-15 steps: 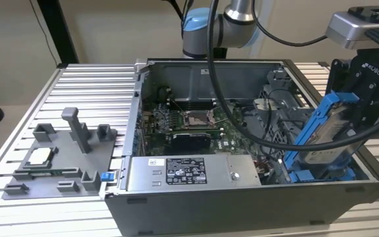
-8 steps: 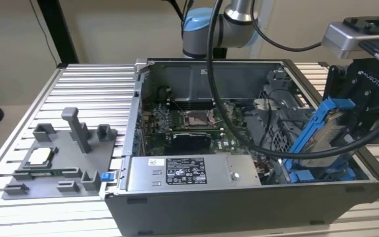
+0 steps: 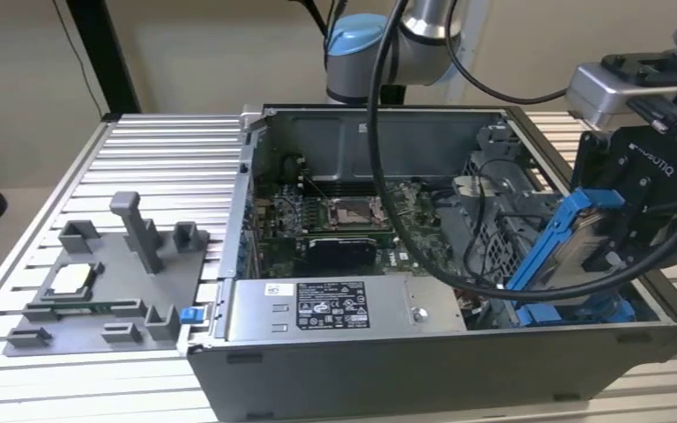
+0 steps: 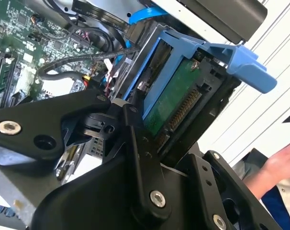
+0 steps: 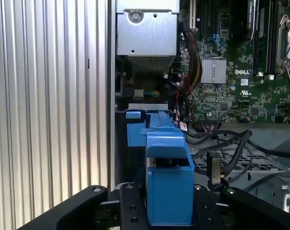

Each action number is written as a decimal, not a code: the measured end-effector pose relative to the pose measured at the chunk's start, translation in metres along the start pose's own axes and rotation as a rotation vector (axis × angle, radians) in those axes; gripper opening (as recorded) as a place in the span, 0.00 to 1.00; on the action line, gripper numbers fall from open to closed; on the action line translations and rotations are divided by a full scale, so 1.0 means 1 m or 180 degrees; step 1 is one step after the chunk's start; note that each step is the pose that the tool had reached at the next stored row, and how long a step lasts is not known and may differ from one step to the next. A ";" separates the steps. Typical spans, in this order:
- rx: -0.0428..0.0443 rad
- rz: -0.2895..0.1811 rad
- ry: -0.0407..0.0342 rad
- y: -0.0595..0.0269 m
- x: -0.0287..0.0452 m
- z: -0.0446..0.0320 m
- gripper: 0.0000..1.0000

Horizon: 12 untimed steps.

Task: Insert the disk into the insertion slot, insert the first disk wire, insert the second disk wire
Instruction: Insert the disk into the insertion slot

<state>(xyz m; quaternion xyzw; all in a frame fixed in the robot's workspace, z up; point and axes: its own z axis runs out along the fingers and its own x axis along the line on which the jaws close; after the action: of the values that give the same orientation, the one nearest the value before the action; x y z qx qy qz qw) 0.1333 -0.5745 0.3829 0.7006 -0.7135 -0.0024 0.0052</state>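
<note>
In the exterior view my gripper [image 3: 616,236] is shut on the disk [image 3: 584,242], a silver drive in a bright blue caddy. It holds the disk tilted, with the lower end down inside the open computer case [image 3: 433,361] at that view's right. The insertion slot [image 3: 574,310], with blue rails, lies just beneath the disk's lower end. In the second wrist view the black fingers [image 4: 141,158] clamp the disk [image 4: 176,98] with its green board and connector showing. In the first wrist view the disk's blue caddy [image 5: 168,182] points toward the slot's blue rails [image 5: 134,128]. Loose black cables [image 5: 231,143] lie beside the bay.
A grey labelled power-supply box [image 3: 315,308] sits along the case's front, with the motherboard [image 3: 338,220] behind it. A grey fixture plate [image 3: 103,282] lies on the ribbed aluminium table [image 3: 162,150]. The arm's black cable [image 3: 376,132] loops over the case. A person's hand [image 4: 279,163] is nearby.
</note>
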 end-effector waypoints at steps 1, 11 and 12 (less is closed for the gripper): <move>0.0000 0.0000 0.0000 -0.0001 0.0000 0.0018 0.00; 0.0000 0.0000 0.0000 -0.0003 -0.0001 0.0052 1.00; -0.0001 0.0000 -0.0001 -0.0002 0.0000 0.0013 1.00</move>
<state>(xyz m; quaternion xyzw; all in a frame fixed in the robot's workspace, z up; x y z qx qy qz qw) 0.1335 -0.5745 0.3816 0.7006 -0.7135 -0.0027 0.0052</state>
